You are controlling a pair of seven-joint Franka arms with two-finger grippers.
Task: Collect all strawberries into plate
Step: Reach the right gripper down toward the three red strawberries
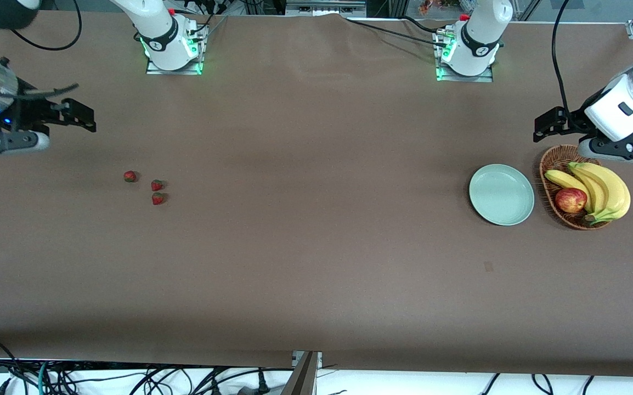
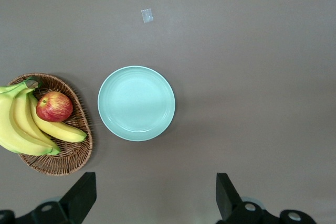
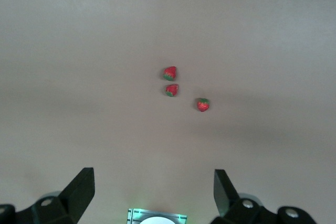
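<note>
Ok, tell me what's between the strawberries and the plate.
Nothing: in the front view only bare table lies between the strawberries and the plate.

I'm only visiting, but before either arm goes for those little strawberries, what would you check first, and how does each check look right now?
1. All three strawberries in plain sight on the table, toward the right arm's end: ok.
2. Plate bare and ready, beside the basket: ok.
3. Right gripper open, holding nothing, up over the table near the berries: ok.
4. Left gripper open, holding nothing, over the table by the basket: ok.
5. Berries spaced enough for the fingers: cannot tell; two sit close together.
6. Any berry in the plate yet: not ok, none.
</note>
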